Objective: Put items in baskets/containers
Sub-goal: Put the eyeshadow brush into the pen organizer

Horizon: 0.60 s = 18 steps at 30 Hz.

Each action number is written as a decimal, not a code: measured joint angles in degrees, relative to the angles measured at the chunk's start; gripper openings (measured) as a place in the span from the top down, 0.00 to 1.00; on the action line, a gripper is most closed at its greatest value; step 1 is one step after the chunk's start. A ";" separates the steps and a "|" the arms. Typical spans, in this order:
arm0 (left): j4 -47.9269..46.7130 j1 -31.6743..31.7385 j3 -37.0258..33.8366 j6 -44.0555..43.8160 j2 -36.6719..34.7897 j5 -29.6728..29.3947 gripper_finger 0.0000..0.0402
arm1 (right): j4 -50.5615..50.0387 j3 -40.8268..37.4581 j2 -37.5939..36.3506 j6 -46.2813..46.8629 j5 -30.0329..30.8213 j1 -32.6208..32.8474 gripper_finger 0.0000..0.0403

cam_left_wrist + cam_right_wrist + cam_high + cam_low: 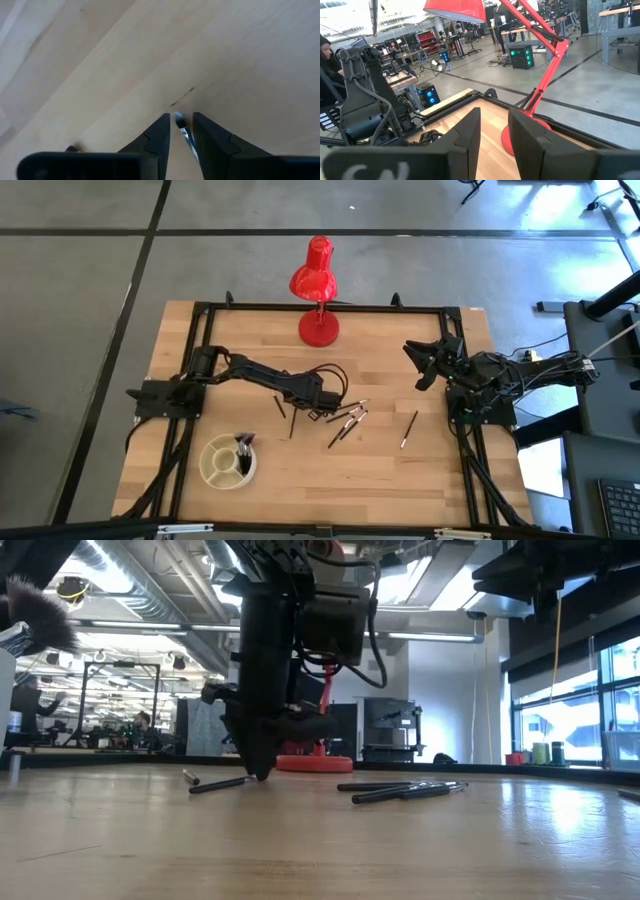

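Fingers (156, 137) of left gripper (180, 131) slightly apart around a thin silver-ferruled makeup brush (184, 134) mid-table; cream divided dish (226, 461) near front-left corner; right gripper (420, 366) parted, idle by right edge.

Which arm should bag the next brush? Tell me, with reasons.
Left. The left gripper is down at the table, its jaws straddling a makeup brush near the divided dish. The right gripper waits raised at the table's right edge.

The dish (226, 461) sits near-left on the table (420, 480), brushes in it (243, 448); loose brushes (347, 423) lie mid-table to its right, one more (408, 429) farther right, the lamp (318, 290) far behind
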 joint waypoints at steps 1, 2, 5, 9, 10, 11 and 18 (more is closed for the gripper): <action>0.08 0.00 -0.01 0.23 0.00 0.03 0.82 | 0.00 0.00 0.00 0.00 0.00 0.00 0.75; 0.14 0.00 -0.01 0.47 0.02 0.13 0.83 | 0.00 0.00 0.00 0.00 0.00 0.00 0.75; 0.32 -0.02 0.13 0.77 0.63 0.17 0.90 | 0.00 0.00 0.00 0.04 -0.02 0.00 0.75; 0.67 -0.15 -0.03 0.39 0.76 -3.32 0.98 | 0.00 0.00 0.00 0.00 -0.04 0.00 0.75; 0.55 -0.17 -0.16 0.26 0.54 -4.65 0.98 | 0.00 0.00 0.00 0.00 -0.04 0.00 0.75; -0.10 -0.21 -0.32 -0.26 0.04 -6.24 0.99 | 0.00 0.00 0.00 0.00 -0.04 0.00 0.75; -9.52 -4.01 -0.20 -9.29 -9.58 -15.47 0.99 | -0.30 0.00 0.00 -0.28 0.00 -0.01 0.75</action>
